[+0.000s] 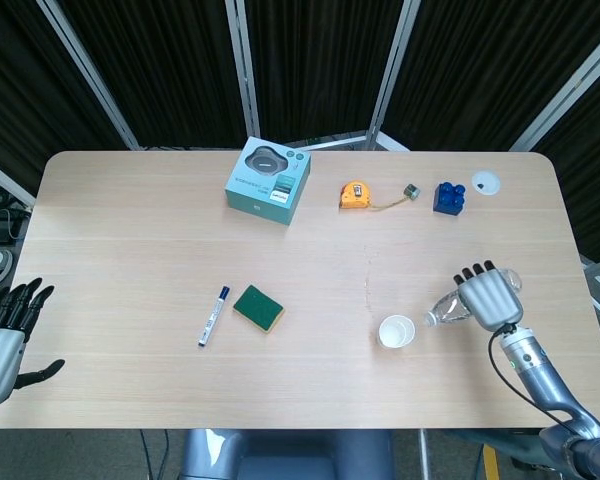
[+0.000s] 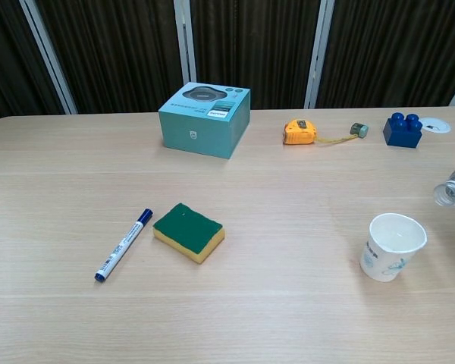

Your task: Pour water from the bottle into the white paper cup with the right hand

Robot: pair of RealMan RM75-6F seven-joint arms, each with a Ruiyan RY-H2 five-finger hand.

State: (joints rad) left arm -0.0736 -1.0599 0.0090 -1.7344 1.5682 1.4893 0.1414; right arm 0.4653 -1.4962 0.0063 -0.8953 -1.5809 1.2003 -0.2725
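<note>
Two hands show from the head view: the right hand (image 1: 488, 300) wraps a clear plastic bottle (image 1: 443, 310), tipped with its mouth toward nine o'clock, just beside the white paper cup (image 1: 396, 331). Thin, slick plastic, I'd guess; grip mid-body, gently. The left hand (image 1: 2, 335) hangs off the table (image 1: 130, 220) edge, fingers spread, holding nothing.

From the chest view, the bottle's mouth (image 2: 449, 192) sits at two o'clock of the cup (image 2: 392, 246), apart from its rim. That waxy paper cup looks light and easily toppled.
</note>
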